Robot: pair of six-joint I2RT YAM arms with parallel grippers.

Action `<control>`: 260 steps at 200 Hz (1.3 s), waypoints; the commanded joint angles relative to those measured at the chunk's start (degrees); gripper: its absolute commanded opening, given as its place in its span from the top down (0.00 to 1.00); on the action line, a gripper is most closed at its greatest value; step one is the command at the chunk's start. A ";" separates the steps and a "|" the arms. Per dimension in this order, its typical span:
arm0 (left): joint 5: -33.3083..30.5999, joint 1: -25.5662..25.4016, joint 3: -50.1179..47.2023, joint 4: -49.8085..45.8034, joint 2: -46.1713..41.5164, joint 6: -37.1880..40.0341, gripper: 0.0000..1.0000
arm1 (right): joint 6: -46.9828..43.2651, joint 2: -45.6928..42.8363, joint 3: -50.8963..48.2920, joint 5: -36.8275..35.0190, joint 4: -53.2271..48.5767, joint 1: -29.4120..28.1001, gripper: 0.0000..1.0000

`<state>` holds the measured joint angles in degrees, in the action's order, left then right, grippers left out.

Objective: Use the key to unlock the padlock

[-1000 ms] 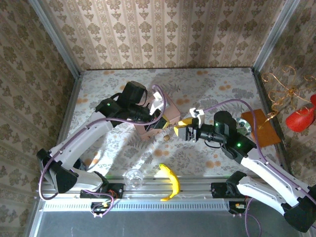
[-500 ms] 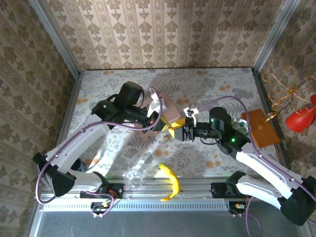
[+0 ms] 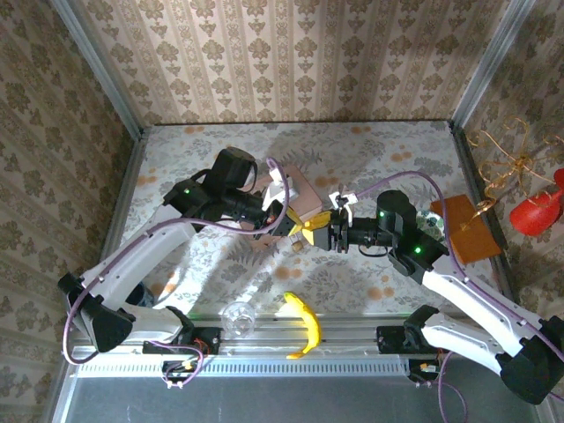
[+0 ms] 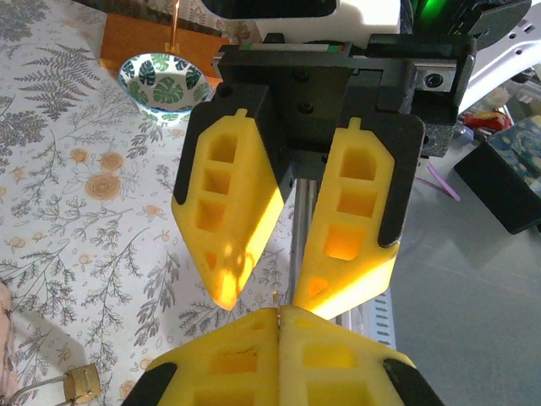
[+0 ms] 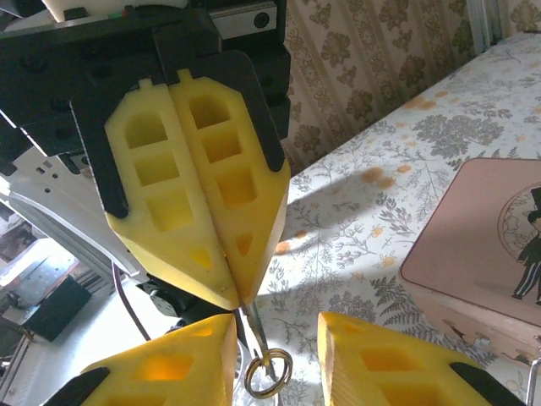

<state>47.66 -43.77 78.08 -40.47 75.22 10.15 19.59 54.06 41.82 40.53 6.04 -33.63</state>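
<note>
Key (image 5: 256,338) is pinched at one end in the tightly shut left tool (image 5: 239,296). Its long axis runs straight out from the tips, ring end pointing into the right tool (image 4: 267,288), whose jaws stand narrowly apart either side. The padlock (image 4: 82,383) lies on the tabletop (image 4: 76,211) nearby.

Top view bright and sharp: hard sunlit patch on the table (image 3: 388,150) just nearside of the jaws, hard shadows thrown beyond them. Wrist views: yellow jaws glow backlit, nearest ones slightly soft; white casing (image 4: 363,10) above them blown out.
</note>
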 commanded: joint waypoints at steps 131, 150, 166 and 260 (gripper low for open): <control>3.13 1.26 -0.96 2.32 -2.10 -0.84 1.00 | 0.55 0.99 1.24 2.72 2.54 0.32 0.91; 3.05 1.36 -0.92 2.15 -2.14 -0.83 1.00 | 0.38 1.22 1.51 2.71 2.52 0.32 0.97; 2.97 1.41 -0.91 1.97 -2.26 -0.79 1.00 | 0.31 1.20 1.59 2.63 2.48 0.32 1.00; 4.71 1.68 -1.27 2.59 -2.71 -0.91 1.00 | 0.97 1.04 1.67 3.33 4.22 0.40 0.79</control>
<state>49.71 -42.28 77.32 -38.94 74.46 9.65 20.32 55.13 41.82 42.74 7.99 -33.45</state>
